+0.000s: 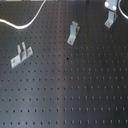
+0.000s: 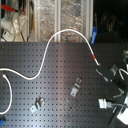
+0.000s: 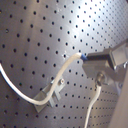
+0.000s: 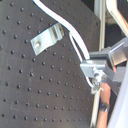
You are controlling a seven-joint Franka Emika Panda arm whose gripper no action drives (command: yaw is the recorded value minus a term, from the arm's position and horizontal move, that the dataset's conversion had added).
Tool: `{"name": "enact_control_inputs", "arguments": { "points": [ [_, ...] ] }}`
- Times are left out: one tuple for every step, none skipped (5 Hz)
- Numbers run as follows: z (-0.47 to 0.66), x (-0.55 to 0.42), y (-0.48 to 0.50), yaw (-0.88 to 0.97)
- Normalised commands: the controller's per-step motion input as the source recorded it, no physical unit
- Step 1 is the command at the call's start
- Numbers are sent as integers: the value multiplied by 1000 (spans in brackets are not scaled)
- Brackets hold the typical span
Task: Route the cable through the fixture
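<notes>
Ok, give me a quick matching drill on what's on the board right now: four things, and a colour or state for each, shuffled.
Things:
1. cable
2. gripper
3. board
4. middle bracket in the first exterior view

Colour or state:
A. closed on the cable partway along
B. grey metal, standing with no cable through it
C. thin and white, lying in loose curves
D. black, covered in rows of holes

Pairs: 1-C, 2-A, 3-D, 4-B
</notes>
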Motion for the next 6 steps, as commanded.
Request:
{"name": "enact_control_inputs", "arguments": {
  "points": [
    [0, -11, -17, 971],
    [66, -54, 19, 960],
    [342, -159, -39, 811],
    [784, -280, -233, 606],
    [664, -319, -408, 411],
    [311, -204, -312, 388]
  ]
}}
